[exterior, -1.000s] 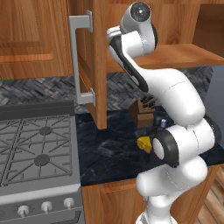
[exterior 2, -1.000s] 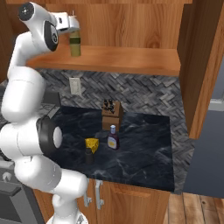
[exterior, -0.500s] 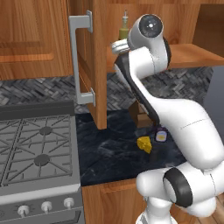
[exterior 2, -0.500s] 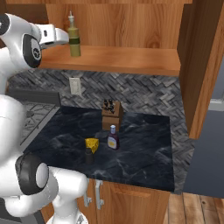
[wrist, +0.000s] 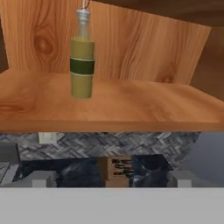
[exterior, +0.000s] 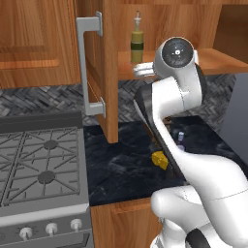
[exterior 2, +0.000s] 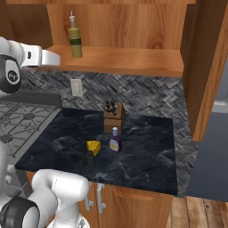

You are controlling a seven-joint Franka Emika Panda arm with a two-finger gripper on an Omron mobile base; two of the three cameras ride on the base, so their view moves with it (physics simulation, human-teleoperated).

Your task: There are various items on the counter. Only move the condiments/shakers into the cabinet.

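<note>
With the gripper (wrist: 112,181) spread wide and empty before the shelved olive bottle (wrist: 82,59), the small purple bottle (exterior 2: 115,140) on the worktop (exterior 2: 147,151) — light, rigid, likely slick (top-heavy perhaps) — wants a mid-body grasp.

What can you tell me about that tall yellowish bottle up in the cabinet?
The tall bottle is olive-yellow with a dark green band around its middle and a pale, narrow nozzle on top. It stands upright on the wooden shelf toward its left end, in front of the cabinet's back panel. Nothing else touches it.
</note>
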